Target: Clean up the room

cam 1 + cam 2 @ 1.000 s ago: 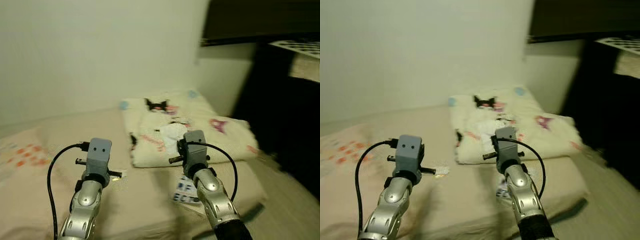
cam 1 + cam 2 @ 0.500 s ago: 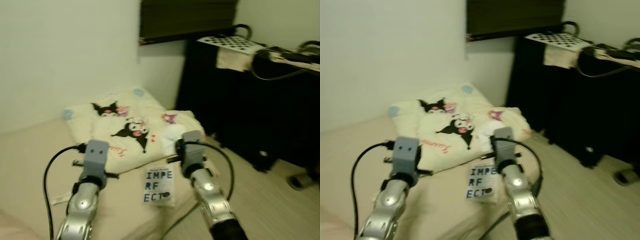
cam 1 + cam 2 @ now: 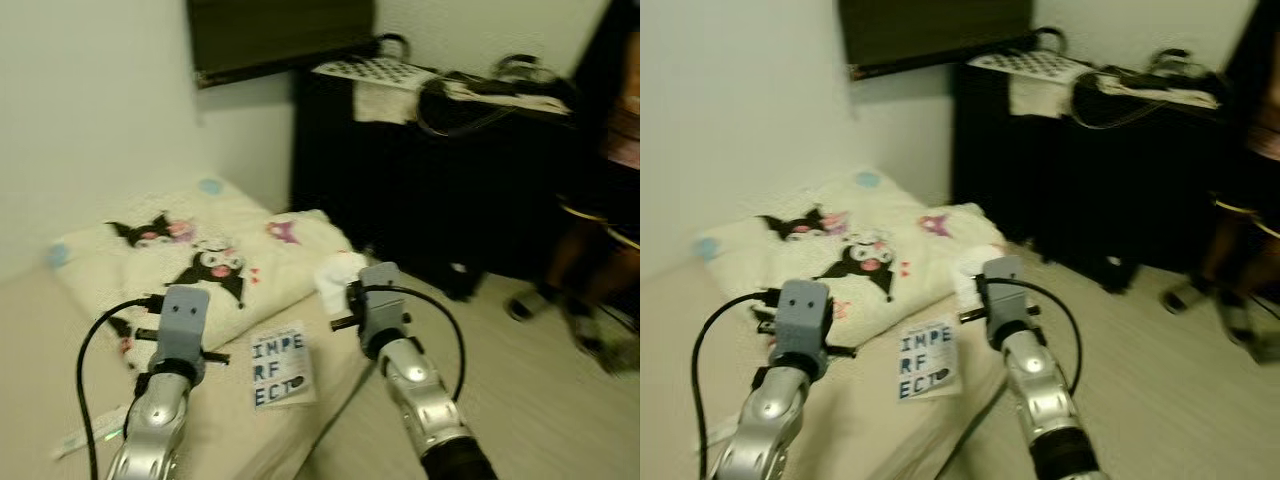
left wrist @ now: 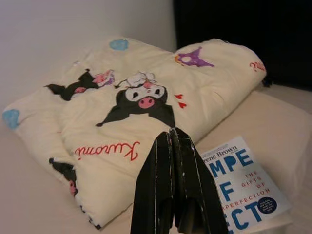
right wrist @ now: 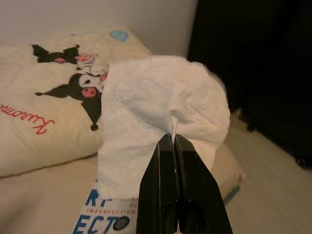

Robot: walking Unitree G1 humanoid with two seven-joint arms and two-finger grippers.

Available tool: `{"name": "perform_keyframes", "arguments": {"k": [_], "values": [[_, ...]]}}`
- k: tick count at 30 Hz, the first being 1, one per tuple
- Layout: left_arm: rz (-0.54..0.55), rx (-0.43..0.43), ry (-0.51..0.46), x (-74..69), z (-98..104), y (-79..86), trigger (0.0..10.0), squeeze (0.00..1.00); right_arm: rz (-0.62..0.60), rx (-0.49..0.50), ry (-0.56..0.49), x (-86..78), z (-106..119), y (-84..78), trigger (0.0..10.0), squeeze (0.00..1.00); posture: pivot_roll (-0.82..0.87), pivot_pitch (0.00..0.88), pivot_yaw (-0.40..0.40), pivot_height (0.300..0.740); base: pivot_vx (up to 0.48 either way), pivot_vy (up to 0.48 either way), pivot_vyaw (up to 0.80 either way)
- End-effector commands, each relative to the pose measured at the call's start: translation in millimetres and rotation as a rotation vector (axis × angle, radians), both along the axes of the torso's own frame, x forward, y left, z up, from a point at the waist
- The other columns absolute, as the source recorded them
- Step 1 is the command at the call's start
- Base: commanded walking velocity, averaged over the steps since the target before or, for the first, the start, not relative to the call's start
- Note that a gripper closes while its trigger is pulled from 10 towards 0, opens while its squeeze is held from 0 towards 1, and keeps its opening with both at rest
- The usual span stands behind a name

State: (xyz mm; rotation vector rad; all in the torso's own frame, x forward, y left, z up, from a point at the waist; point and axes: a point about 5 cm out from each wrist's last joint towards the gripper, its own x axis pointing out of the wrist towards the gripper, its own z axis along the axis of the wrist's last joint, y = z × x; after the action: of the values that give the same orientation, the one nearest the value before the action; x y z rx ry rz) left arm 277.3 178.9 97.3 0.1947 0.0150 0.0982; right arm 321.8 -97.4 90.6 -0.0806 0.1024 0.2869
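Tissue (image 5: 161, 112) pinched in the right gripper (image 5: 173, 139), held in the air above the bed's edge.
Left gripper (image 4: 171, 139) hovers with its fingers pressed together and empty over the folded cartoon blanket (image 4: 131, 102); a book (image 3: 279, 364) lies on the bed (image 3: 40, 380) beside that blanket.

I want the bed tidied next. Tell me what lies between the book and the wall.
The folded cartoon-print blanket lies between the book and the wall, seen in the left wrist view past the shut left gripper.
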Motion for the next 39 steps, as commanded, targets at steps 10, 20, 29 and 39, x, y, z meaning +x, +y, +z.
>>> {"name": "perform_keyframes", "arguments": {"k": [10,20,29,39], "values": [[-0.016,0.026,0.038,-5.0,-12.9,3.4,10.0,0.0,-0.035,-0.009,0.03,-1.9,-8.6,-8.0,10.0,0.0,0.0,0.048,-0.007,0.727,0.0,0.0,-0.8],[-0.041,0.01,0.024,-2.2,-9.6,-5.2,10.0,0.0,-0.058,-0.016,0.017,-2.3,-6.9,-13.1,10.0,0.0,-0.01,0.047,-0.001,0.727,0.0,0.0,-0.8],[-0.037,0.011,0.02,-1.2,-8.8,-4.6,10.0,0.0,-0.065,-0.018,0.017,-2.5,-7.0,-16.3,10.0,0.0,-0.01,0.05,-0.002,0.727,0.0,0.0,-0.8],[-0.037,0.007,0.022,-1.1,-9.5,-5.7,10.0,0.0,-0.042,0.0,0.007,-1.1,-3.0,-12.2,10.0,0.0,-0.01,0.048,-0.007,0.727,0.0,0.0,-0.8]]}}
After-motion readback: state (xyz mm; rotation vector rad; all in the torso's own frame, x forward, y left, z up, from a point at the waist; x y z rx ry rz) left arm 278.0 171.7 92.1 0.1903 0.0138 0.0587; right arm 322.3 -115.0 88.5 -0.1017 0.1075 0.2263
